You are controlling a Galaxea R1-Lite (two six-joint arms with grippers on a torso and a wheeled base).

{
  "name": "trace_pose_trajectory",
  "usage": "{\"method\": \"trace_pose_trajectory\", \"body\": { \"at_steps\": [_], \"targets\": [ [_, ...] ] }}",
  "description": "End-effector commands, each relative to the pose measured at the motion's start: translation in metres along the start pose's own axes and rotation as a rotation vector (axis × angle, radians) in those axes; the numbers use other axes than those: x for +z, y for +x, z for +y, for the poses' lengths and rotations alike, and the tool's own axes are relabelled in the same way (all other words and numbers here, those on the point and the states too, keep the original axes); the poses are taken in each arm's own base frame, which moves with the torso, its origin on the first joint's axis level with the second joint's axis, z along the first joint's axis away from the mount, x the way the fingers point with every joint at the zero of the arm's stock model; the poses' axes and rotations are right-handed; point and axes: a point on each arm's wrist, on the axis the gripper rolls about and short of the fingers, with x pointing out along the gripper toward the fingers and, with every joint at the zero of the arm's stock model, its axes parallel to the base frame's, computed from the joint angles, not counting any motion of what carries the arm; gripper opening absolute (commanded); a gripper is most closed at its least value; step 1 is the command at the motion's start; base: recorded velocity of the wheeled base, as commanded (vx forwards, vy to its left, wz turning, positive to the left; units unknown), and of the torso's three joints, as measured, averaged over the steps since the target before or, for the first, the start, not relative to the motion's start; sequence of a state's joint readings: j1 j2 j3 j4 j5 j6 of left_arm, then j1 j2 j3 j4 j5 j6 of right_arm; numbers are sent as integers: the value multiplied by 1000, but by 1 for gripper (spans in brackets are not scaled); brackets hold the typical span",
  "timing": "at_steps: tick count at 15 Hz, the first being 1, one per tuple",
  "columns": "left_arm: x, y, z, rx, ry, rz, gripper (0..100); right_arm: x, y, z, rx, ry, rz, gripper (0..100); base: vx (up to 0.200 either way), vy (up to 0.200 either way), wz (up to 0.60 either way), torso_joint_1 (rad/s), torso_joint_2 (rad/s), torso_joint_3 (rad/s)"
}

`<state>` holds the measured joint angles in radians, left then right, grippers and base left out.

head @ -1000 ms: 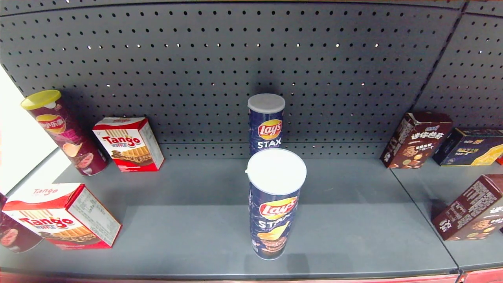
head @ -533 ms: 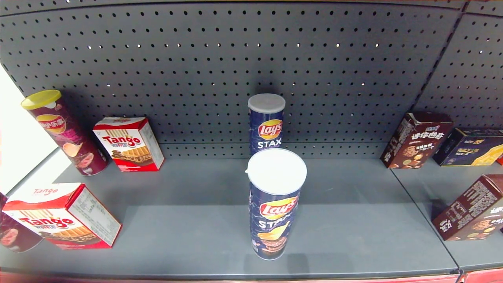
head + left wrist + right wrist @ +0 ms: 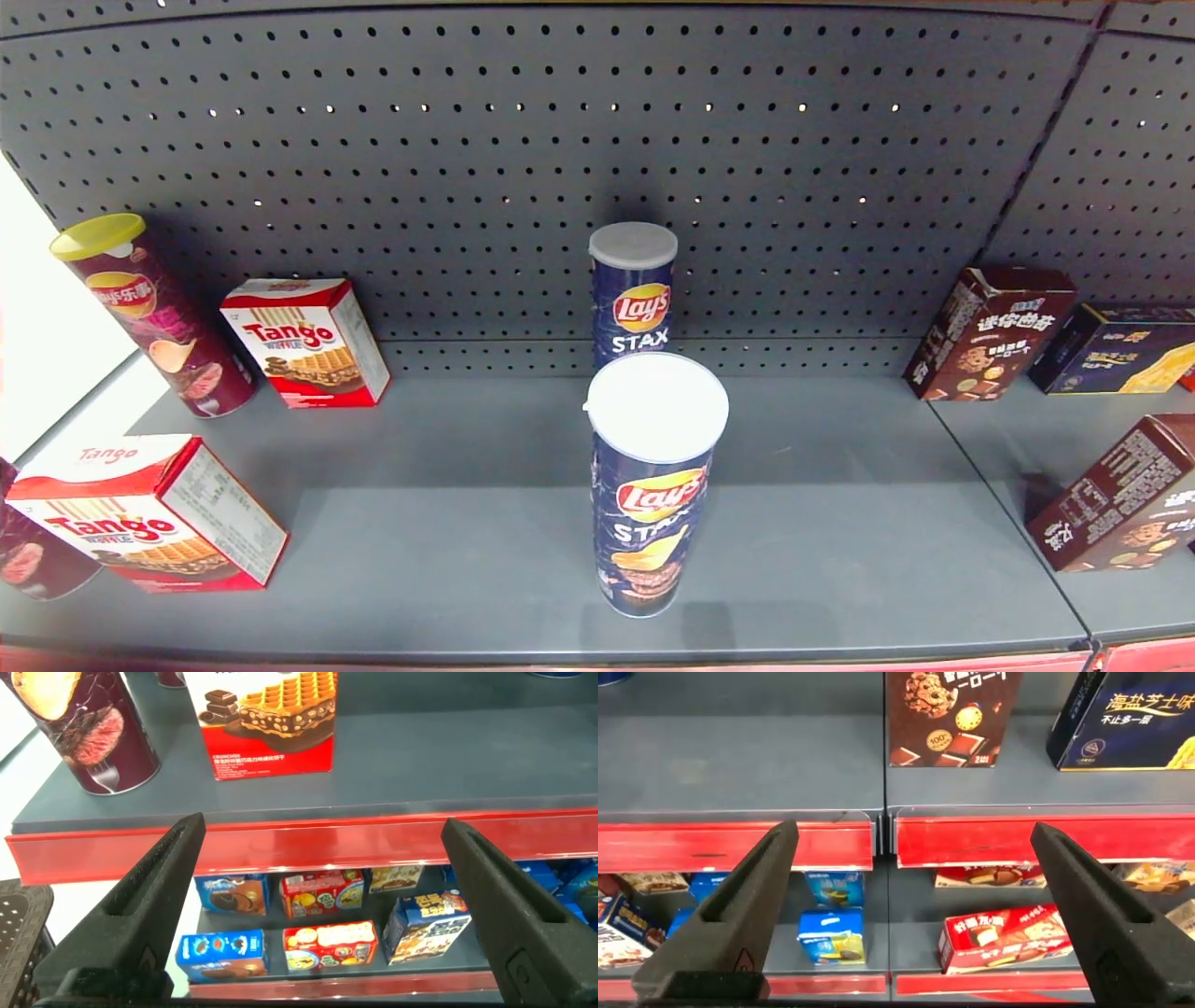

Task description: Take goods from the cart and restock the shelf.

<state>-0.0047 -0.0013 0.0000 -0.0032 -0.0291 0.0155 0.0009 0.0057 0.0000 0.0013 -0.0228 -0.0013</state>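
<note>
Two blue chip cans with white lids stand upright on the grey shelf (image 3: 840, 523): one near the front edge (image 3: 652, 495), the other (image 3: 633, 294) right behind it against the pegboard. My left gripper (image 3: 322, 905) is open and holds nothing; it is in front of the shelf's red edge strip (image 3: 318, 842), below a red wafer box (image 3: 266, 719) and a maroon can (image 3: 93, 728). My right gripper (image 3: 915, 915) is open too, in front of the red strip (image 3: 971, 840), below a brown cookie box (image 3: 948, 714).
On the shelf's left are two red wafer boxes (image 3: 308, 341) (image 3: 149, 513) and a maroon can with a yellow lid (image 3: 154, 317). Brown boxes (image 3: 990, 331) (image 3: 1116, 495) and a dark blue box (image 3: 1116, 359) sit at the right. Lower shelves hold small snack boxes (image 3: 322, 947).
</note>
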Motion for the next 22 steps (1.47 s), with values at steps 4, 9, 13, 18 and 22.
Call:
{"method": "trace_pose_trajectory", "body": {
  "at_steps": [4,9,13,18,22],
  "targets": [
    [0,0,0,11,-12,0,100,0,0,0,-1,0,-2,100,0,0,0,0,0,0],
    [0,0,0,25,-19,0,100,0,0,0,2,3,-2,100,0,0,0,0,0,0],
    [0,0,0,22,-17,0,100,0,0,0,4,1,-2,100,0,0,0,0,0,0],
    [0,0,0,25,-19,0,100,0,0,0,4,0,-2,100,-80,0,0,-1,0,1],
    [0,0,0,25,-17,0,100,0,0,0,4,0,-4,100,0,0,0,0,0,0]
  ]
}}
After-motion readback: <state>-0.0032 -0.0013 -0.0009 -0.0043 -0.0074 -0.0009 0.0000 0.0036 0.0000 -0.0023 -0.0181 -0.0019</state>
